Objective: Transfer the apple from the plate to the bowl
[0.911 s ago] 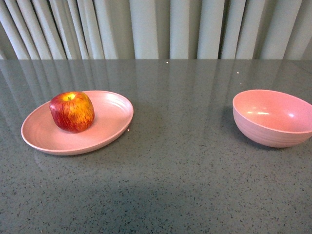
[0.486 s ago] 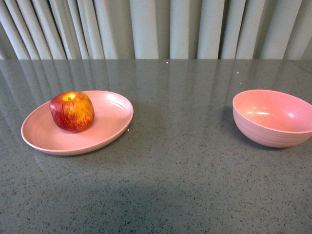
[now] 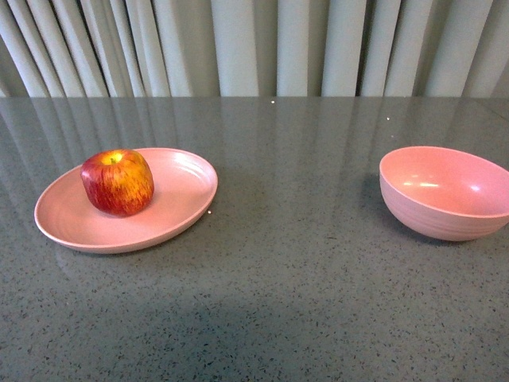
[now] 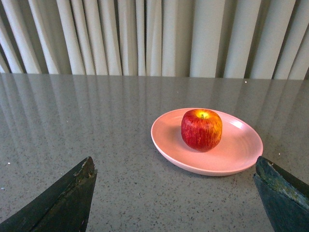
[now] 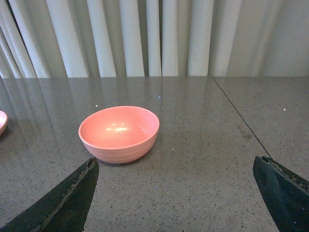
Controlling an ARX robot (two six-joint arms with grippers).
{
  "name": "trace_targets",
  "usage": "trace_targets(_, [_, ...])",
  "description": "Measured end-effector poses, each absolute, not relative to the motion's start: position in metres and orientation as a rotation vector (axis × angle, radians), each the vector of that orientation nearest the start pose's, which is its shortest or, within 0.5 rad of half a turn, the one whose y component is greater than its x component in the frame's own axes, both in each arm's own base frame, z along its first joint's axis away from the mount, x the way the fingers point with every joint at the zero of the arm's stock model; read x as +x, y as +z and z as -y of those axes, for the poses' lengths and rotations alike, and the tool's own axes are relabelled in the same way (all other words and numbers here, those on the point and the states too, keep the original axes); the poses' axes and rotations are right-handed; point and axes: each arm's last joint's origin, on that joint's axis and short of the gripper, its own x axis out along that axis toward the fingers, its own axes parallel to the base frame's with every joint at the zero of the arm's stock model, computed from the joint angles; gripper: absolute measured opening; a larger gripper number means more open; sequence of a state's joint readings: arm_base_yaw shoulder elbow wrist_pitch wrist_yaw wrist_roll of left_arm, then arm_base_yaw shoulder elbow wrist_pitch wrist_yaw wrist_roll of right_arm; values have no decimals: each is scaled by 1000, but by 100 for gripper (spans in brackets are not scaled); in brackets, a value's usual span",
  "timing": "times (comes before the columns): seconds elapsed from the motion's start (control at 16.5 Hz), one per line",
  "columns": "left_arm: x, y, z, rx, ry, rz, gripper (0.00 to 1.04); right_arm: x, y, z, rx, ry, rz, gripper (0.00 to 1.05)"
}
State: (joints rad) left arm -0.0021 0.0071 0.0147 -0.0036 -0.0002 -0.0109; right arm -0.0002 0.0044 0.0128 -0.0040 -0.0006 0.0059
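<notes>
Apple point(image 3: 118, 182) sits stem-dimple up on plate point(image 3: 184, 199), table point(image 3: 294, 278) left | bowl point(image 3: 445, 195) well apart, right | my left gripper point(image 4: 175, 193): jaws spread wide, holding nothing | my right gripper point(image 5: 175, 193): same, facing bowl

no change is being registered in the front view: the apple point(image 3: 117, 182), the plate point(image 3: 184, 189) and the bowl point(image 3: 429, 216) are being shown on the table point(image 3: 294, 278) exactly where they were being shown before. the wrist views cannot be compared with anything earlier.
</notes>
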Motion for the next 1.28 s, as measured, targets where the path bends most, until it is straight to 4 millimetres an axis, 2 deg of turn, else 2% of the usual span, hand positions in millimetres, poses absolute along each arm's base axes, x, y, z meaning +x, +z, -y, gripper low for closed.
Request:
trace_targets(0.12, [97, 168, 0, -11, -2, 4, 98, 97, 167, 0, 6, -1, 1, 98])
trace_targets(0.24, [97, 168, 0, -11, -2, 4, 98, 102, 168, 1, 119, -97, -97, 98])
trace_targets(0.3, [97, 168, 0, -11, -2, 4, 98, 106, 181, 2, 150, -103, -54, 98])
trace_targets(0.43, [97, 168, 0, -11, -2, 4, 98, 122, 227, 4, 157, -95, 85, 98])
trace_targets(0.55, [97, 168, 0, -11, -2, 4, 98, 156, 256, 5, 110, -77, 103, 98])
trace_targets(0.67, [97, 168, 0, -11, -2, 4, 98, 208, 275, 2, 42, -60, 11, 98])
trace_targets(0.73, [97, 168, 0, -11, -2, 4, 98, 233, 277, 0, 22, -46, -64, 98])
trace_targets(0.85, [97, 168, 0, -11, -2, 4, 98, 283, 265, -4, -9, -41, -242, 98])
trace_targets(0.97, [97, 168, 0, -11, -2, 4, 98, 321, 243, -10, -46, -36, -396, 98])
trace_targets(1.15, [97, 168, 0, -11, -2, 4, 98, 348, 203, -18, -72, -30, -562, 98])
trace_targets(1.28, [97, 168, 0, -11, -2, 4, 98, 357, 186, -17, -80, -47, -624, 98])
